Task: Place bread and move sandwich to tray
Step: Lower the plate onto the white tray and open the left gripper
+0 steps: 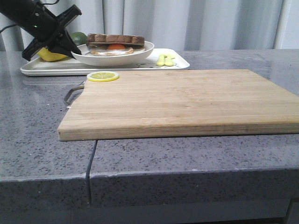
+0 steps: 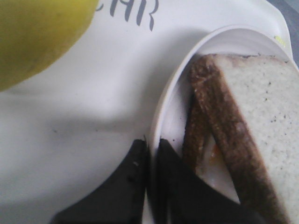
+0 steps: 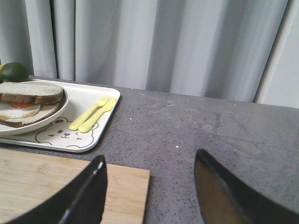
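Note:
The sandwich (image 1: pixel 115 41), brown-crusted slices around a fried egg, lies on a round white plate (image 1: pixel 135 55). The plate rests on the white tray (image 1: pixel 56 69) at the back left. The bread (image 2: pixel 266 112) is the top slice, pale crumb face up. My left gripper (image 2: pixel 153 142) is shut on the plate's rim (image 2: pixel 168 93), one finger inside it and one outside. In the front view the left gripper (image 1: pixel 77 52) is at the plate's left edge. My right gripper (image 3: pixel 149 161) hangs open and empty over the far right corner of the cutting board (image 3: pixel 37 182); the front view does not show it.
A large wooden cutting board (image 1: pixel 187 102) fills the middle of the grey counter, with a lemon slice (image 1: pixel 103 76) on its back left corner. The tray also holds a yellow fruit (image 2: pixel 37 32), a lime (image 1: pixel 78 36) and yellow cutlery (image 3: pixel 91 114). Curtains hang behind.

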### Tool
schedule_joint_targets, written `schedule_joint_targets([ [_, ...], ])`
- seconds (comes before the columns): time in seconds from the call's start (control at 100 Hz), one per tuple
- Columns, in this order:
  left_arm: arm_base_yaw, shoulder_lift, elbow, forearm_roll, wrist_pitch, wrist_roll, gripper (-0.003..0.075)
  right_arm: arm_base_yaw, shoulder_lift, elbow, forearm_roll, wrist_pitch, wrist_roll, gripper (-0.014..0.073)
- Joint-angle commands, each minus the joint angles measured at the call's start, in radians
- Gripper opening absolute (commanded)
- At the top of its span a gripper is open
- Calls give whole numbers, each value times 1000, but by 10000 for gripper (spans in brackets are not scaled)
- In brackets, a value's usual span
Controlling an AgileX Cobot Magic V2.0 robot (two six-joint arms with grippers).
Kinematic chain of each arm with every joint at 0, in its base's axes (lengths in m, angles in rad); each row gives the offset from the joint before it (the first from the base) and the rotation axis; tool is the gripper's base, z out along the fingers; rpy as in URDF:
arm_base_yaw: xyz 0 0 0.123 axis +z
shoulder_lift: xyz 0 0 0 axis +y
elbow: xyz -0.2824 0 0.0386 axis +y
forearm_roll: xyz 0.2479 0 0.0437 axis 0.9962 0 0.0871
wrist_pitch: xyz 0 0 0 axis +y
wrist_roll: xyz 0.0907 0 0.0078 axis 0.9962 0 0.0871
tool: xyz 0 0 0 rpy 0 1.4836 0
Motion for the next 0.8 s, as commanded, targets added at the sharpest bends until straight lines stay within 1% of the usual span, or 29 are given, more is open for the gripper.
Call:
schedule_joint_targets([
  [0.0,-5,-72,-40,-36,-47,-32,-20,-7,0,-27,9,-47,-4,424],
  [0.08,-8,-72,-40,-5,-48,-42,-20,-7,0,-27,9,-47,-4,424],
  [0.67,-9,-72,-40,-6,-58,-46,-18,-7,0,-27,9,-47,-4,424],
  [0.79,-9,-72,-40,-6,-44,-46,3,-7,0,-27,9,-47,-4,424],
])
